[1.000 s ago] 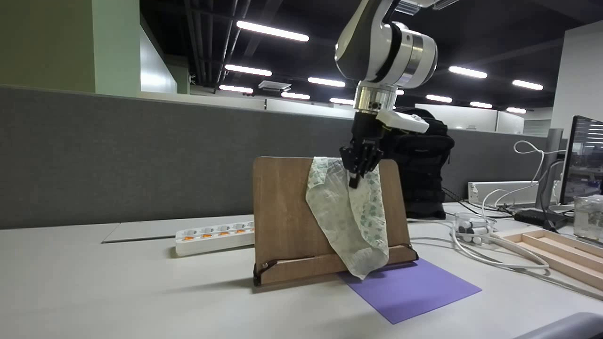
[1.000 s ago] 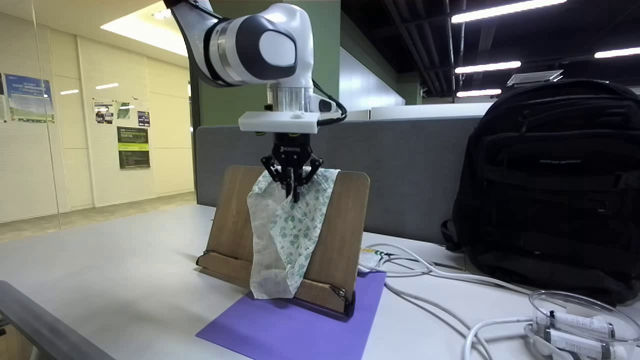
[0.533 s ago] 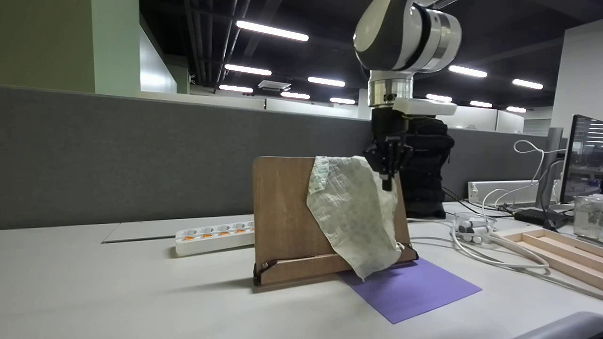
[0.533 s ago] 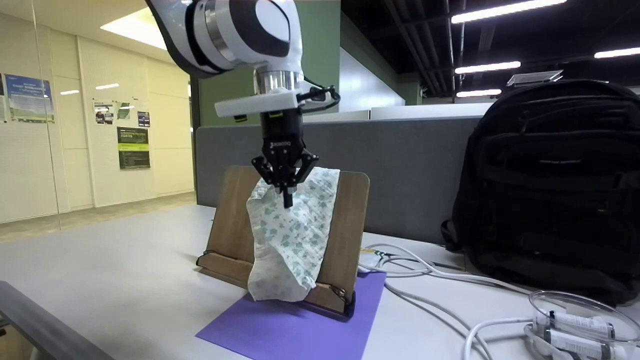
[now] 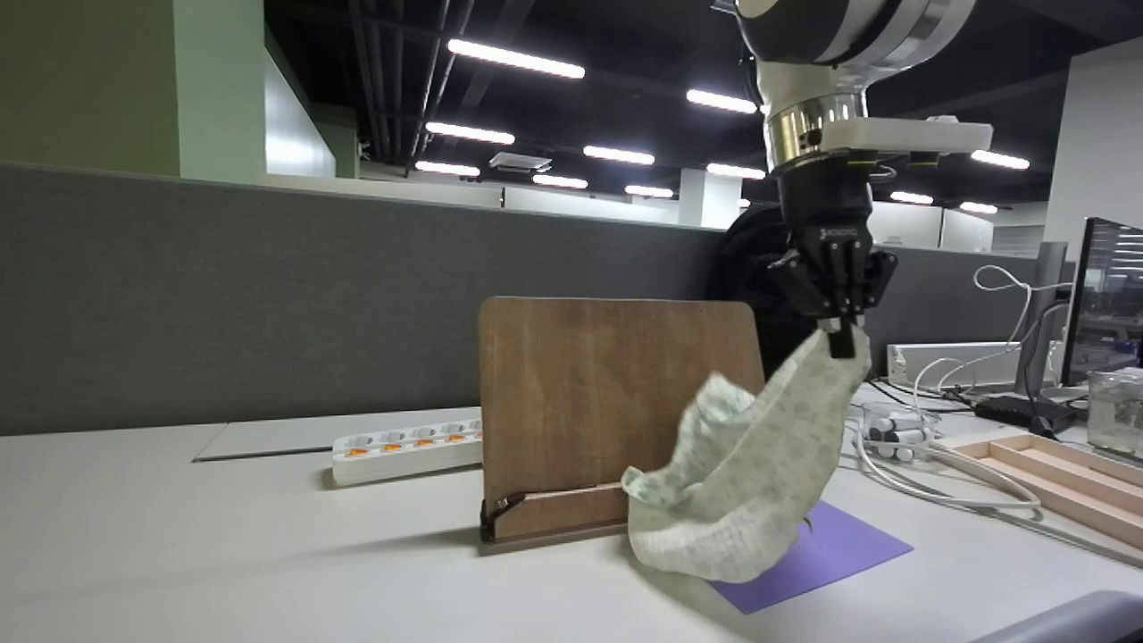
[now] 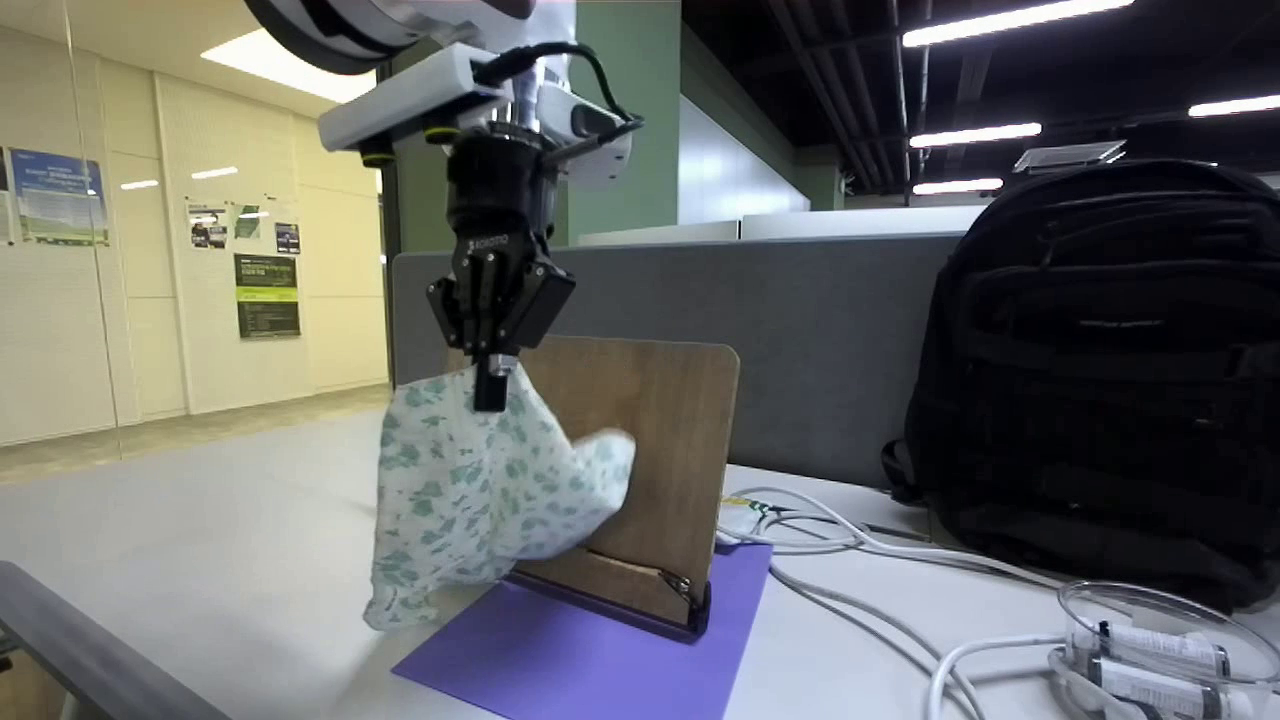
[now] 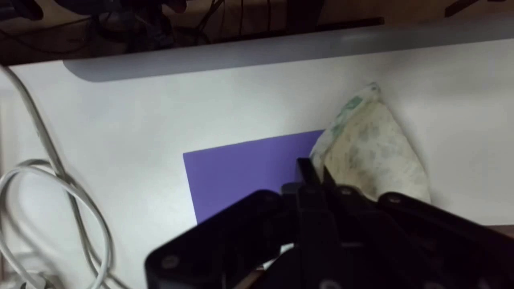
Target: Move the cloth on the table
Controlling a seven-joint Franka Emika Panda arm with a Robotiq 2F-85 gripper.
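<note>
1. The tool (image 5: 839,341) is squeezed closed, pinching the top of the cloth (image 5: 759,482).
2. The cloth hangs down from the tool and puffs out to one side. In both exterior views it hides part of the brown board (image 5: 589,393).
3. It is over the tabletop (image 5: 268,554) and the purple sheet (image 6: 600,660). It is hard to tell if its low end touches anything.
4. The board leans back a little, with one end standing on the purple sheet.
5. A white power strip (image 5: 406,457) sits partly behind the board in an exterior view. A big black backpack (image 6: 1110,380) is on the tabletop.
</note>
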